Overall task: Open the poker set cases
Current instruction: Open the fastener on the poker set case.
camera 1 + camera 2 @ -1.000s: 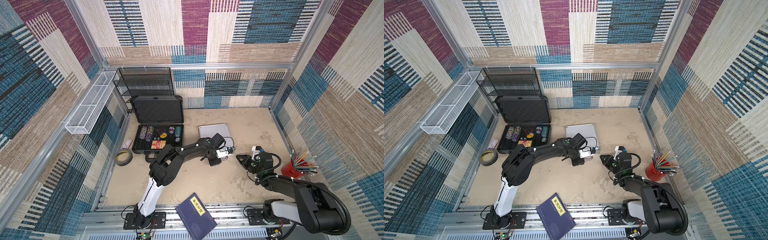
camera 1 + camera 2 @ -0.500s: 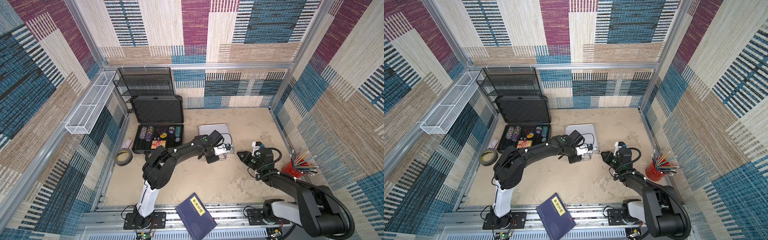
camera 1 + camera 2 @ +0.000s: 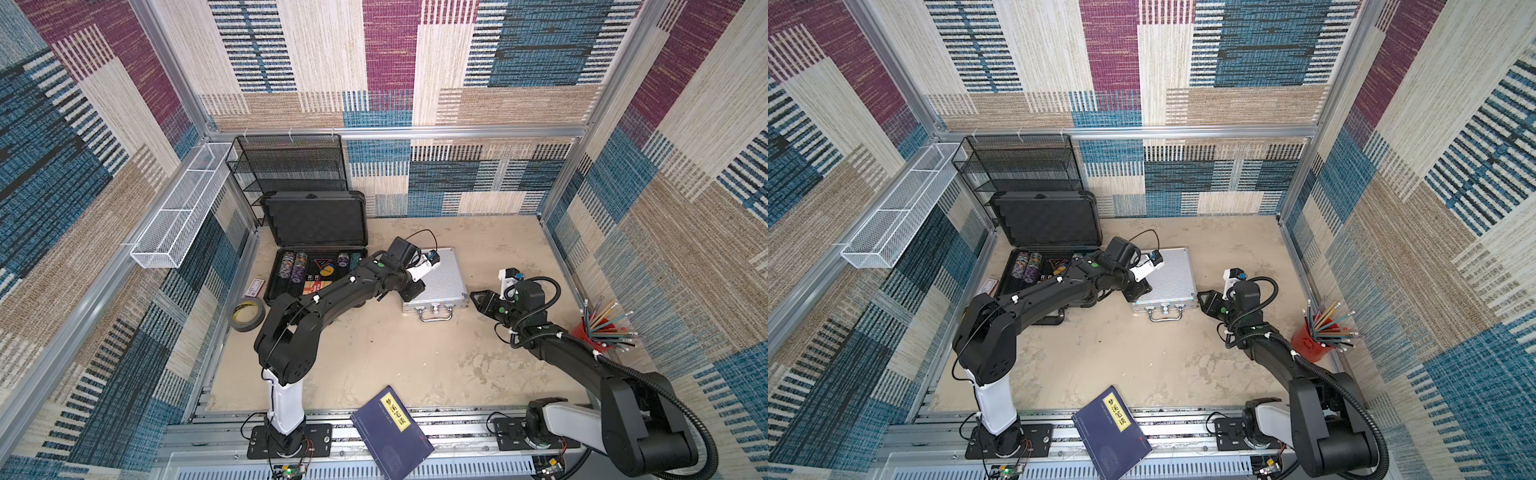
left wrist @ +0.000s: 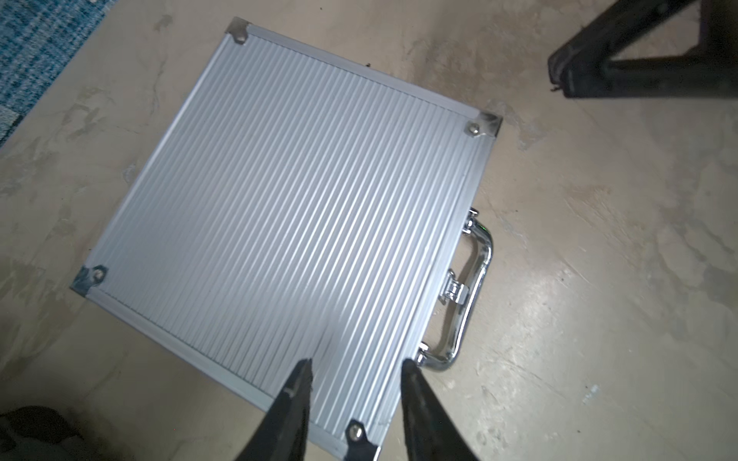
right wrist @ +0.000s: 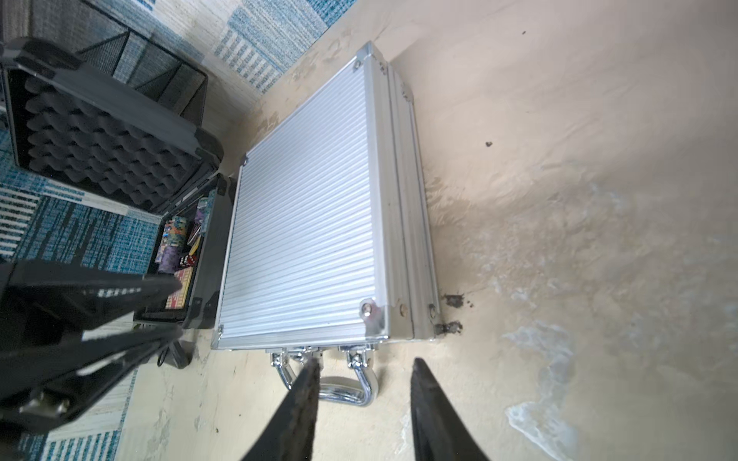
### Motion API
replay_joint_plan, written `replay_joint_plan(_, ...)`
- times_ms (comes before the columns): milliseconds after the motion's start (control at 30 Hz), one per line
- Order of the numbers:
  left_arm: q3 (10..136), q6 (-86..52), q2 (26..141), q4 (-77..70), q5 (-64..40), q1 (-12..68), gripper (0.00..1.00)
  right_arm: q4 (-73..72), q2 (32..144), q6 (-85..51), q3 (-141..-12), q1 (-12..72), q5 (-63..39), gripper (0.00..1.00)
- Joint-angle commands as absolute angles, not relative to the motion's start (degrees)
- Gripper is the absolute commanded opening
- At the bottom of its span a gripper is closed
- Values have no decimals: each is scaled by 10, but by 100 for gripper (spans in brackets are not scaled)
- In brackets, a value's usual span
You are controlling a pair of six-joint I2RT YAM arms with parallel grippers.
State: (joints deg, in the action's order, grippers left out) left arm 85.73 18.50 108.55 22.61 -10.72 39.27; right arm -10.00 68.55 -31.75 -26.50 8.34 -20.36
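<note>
The silver aluminium case (image 3: 448,277) lies flat and closed near the middle of the table (image 3: 395,353), with its handle side facing the robot's bases. Its lid is finely ribbed and framed by smooth metal edging, with a riveted cap at each corner. A curved chrome handle (image 4: 480,279) lies on the table along the front edge, and a small clasp (image 4: 453,291) sits behind it; we cannot tell whether the clasp is fastened.

Just to the left of it sits the dark grey case (image 3: 316,226), already open. Its lid stands upright against the black mesh rack (image 3: 291,166) at the back and is lined with black egg-crate foam (image 5: 100,147). Its base holds rows of coloured poker chips (image 3: 293,268) and red dice (image 5: 187,261).

The left tool (image 4: 354,365) is over the silver lid near the front corner. Its jaws are spread and hold nothing; whether the tips touch the lid we cannot tell.

The right tool (image 5: 365,363) sits low beside the case's front right corner, pointing towards the handle side. Its jaws are also parted and empty, and one fingertip (image 5: 309,379) appears in front of the handle in the right wrist view.
</note>
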Motion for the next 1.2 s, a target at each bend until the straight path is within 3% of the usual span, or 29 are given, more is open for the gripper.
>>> replay_joint_plan(0, 868, 140, 1100, 191, -143, 389, 39, -67, 675, -286, -280, 117, -163, 44)
replay_joint_plan(767, 816, 81, 1145, 136, -192, 381, 37, -16, 804, -249, -374, 272, -95, 53)
replay_joint_plan(1167, 802, 68, 1161, 129, -205, 374, 36, -13, 869, -257, -410, 294, -54, 53)
